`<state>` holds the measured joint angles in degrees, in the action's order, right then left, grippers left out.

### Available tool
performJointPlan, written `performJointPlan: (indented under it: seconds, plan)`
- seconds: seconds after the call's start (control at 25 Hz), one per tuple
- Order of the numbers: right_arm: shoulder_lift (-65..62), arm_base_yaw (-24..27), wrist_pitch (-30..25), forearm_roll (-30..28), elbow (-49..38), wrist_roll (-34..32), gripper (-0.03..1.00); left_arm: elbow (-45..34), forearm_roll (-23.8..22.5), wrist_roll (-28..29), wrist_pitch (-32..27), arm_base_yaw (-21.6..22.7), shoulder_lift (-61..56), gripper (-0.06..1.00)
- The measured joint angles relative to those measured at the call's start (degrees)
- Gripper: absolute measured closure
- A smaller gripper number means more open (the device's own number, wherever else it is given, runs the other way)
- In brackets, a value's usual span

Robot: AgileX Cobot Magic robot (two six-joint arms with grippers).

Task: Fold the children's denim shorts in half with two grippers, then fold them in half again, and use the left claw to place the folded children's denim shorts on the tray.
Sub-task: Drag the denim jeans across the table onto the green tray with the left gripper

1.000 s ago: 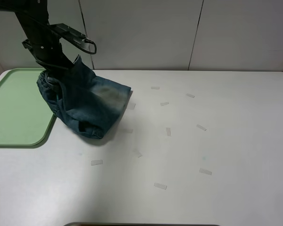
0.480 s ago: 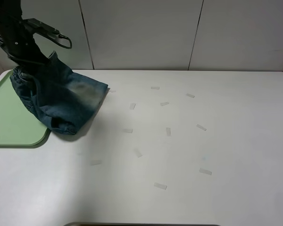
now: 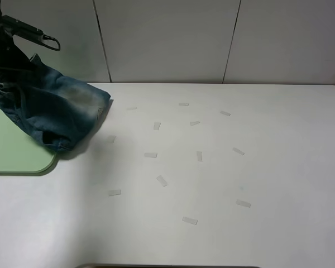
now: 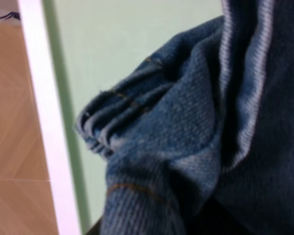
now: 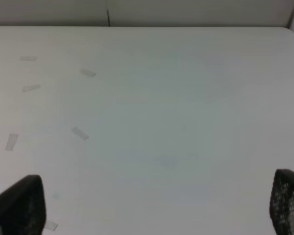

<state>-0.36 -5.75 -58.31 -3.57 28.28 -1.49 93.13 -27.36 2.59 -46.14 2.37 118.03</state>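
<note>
Carried leftward, the folded children's denim shorts [image 3: 50, 114] now hang over the tray [image 3: 14, 153] at the table's left edge. Left claw [image 3: 8, 53] grasps them near the waistband. Soft, limp denim; hold at the bunched folds.

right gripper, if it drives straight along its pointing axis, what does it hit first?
Probably just the bare white tabletop. The right gripper has its jaws spread wide with nothing between them, and its wrist view shows table surface with small pale tape strips stuck flat on it and the grey wall panels behind. Depth is hard to judge.
</note>
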Motion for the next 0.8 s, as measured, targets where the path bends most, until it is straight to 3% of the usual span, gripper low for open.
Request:
performJointPlan:
  seconds: [0.28, 0.8]
  plan:
    - [0.0, 0.0, 0.0, 0.0, 0.0, 0.0, 0.27, -4.9, -3.4, 0.5, 0.6, 2.5, 0.0, 0.8]
    - [0.0, 0.0, 0.0, 0.0, 0.0, 0.0, 0.27, -5.5, -9.1, 3.8, 2.7, 4.5, 0.0, 0.8]
